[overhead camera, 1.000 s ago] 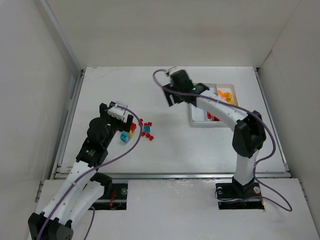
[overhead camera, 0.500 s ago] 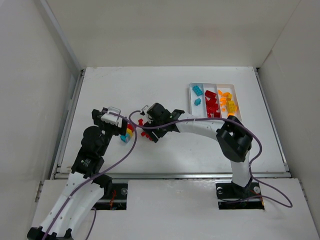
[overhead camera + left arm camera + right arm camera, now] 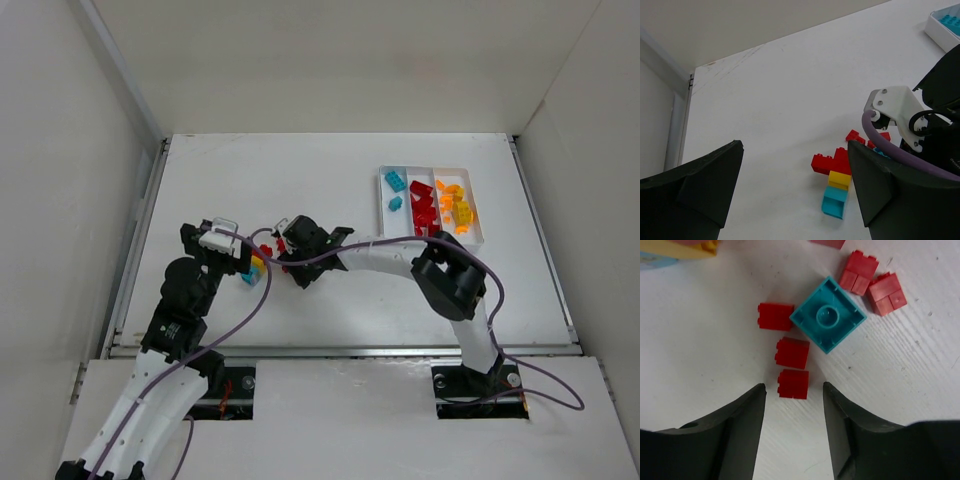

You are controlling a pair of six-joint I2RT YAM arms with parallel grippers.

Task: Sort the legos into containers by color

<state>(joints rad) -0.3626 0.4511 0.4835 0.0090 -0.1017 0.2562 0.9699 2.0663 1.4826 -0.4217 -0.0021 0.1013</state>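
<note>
A small pile of loose legos lies left of the table's middle. In the right wrist view, my open right gripper points down with a small red brick between its fingertips, not gripped. Two more red bricks and a teal square brick lie just beyond. In the left wrist view, my open, empty left gripper hovers over a red brick, a yellow one and a teal one. The white tray holds teal, red and orange pieces in separate compartments.
The right gripper's body and its purple cable sit close to my left gripper's right finger. The tray's corner shows far right. White walls enclose the table; a metal rail runs along the left edge.
My right arm has swung from the tray over to the lego pile and come down over the red bricks. My left arm has drawn back a little toward its base.
</note>
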